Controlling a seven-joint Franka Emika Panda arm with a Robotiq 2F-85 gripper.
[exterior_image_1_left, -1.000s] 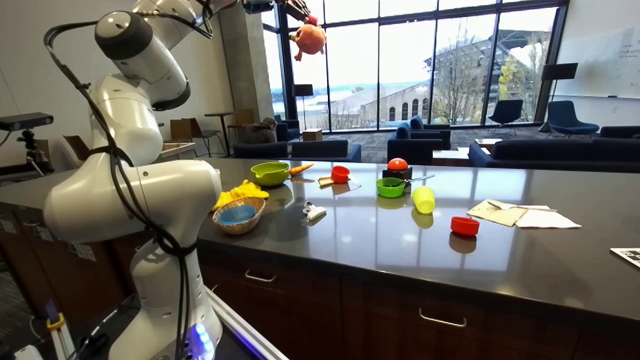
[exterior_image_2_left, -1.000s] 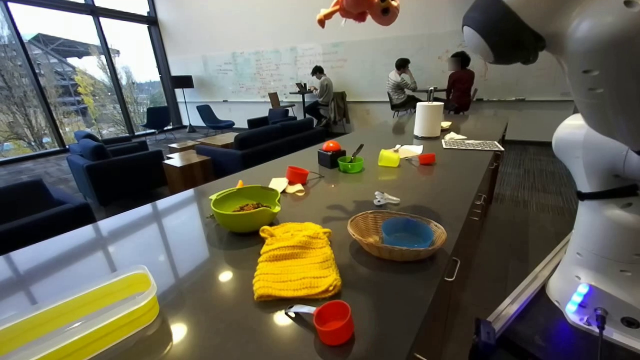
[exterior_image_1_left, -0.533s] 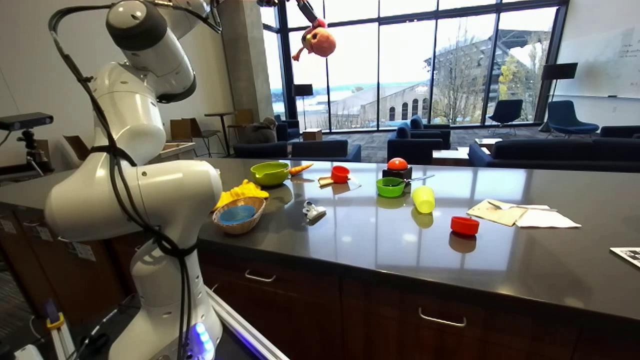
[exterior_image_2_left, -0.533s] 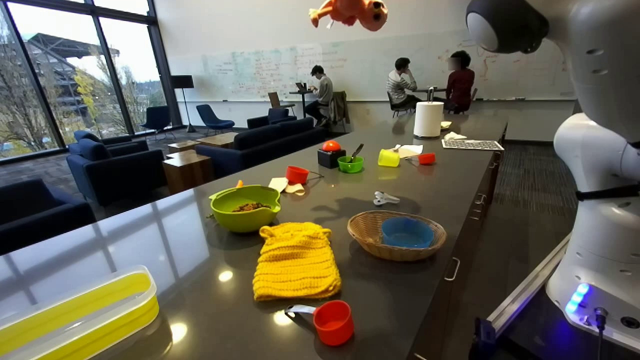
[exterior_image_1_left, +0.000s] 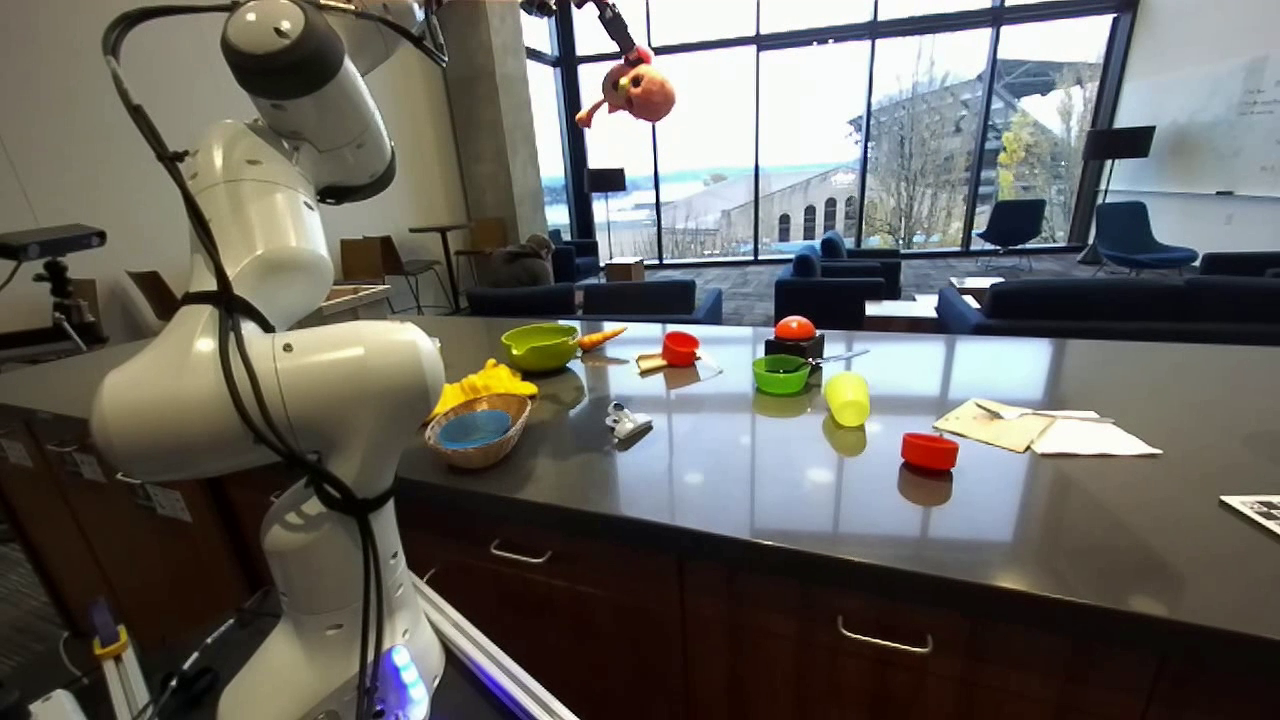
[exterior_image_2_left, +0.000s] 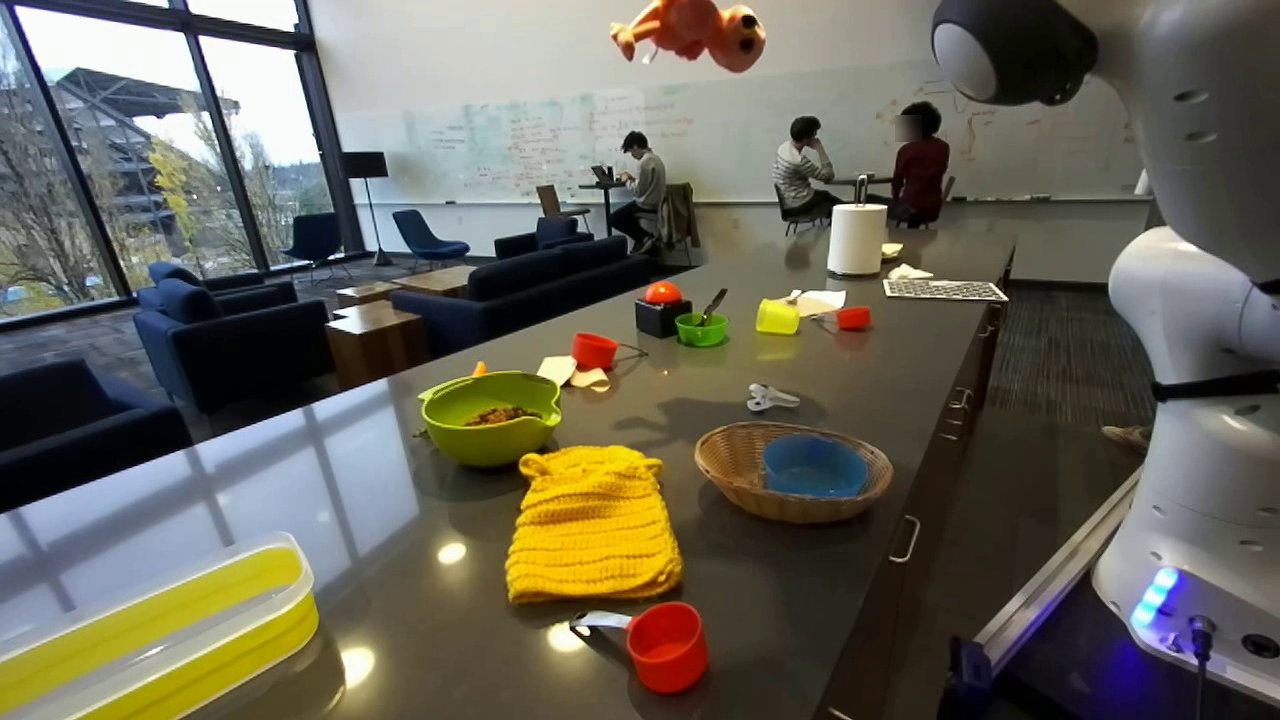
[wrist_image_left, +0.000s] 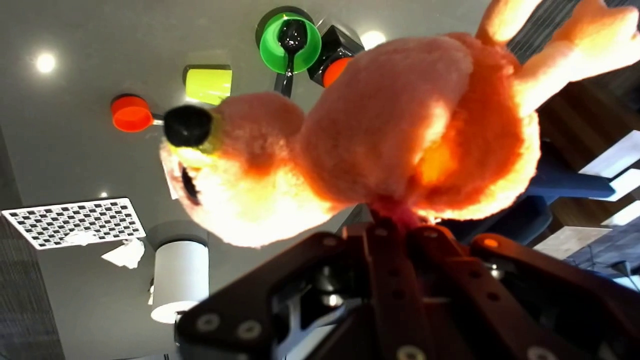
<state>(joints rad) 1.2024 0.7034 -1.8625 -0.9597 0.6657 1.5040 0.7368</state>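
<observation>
Red cup (wrist_image_left: 131, 114) toward left in wrist view, yellow cup (wrist_image_left: 208, 85) next, then green bowl (wrist_image_left: 266, 50) with black spoon (wrist_image_left: 292, 37) — all down on the counter (wrist_image_left: 75, 165). Further right, orange plush toy (wrist_image_left: 385, 120) in mid-air, directly ahead of the gripper (wrist_image_left: 402, 230) — long axis crosswise to the fingers, head left, legs right. Held by a pinch of fabric, tips nearly together.

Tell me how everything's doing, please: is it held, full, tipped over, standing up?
end effector, shut on plush toy
plush toy, held in the air
yellow cup, lying on its side
small green bowl, spoon inside
lime bowl, brown bits inside
basket, blue bowl inside
yellow knitted item, spread out
paper roll, standing upright
cabinet fronts, shut
</observation>
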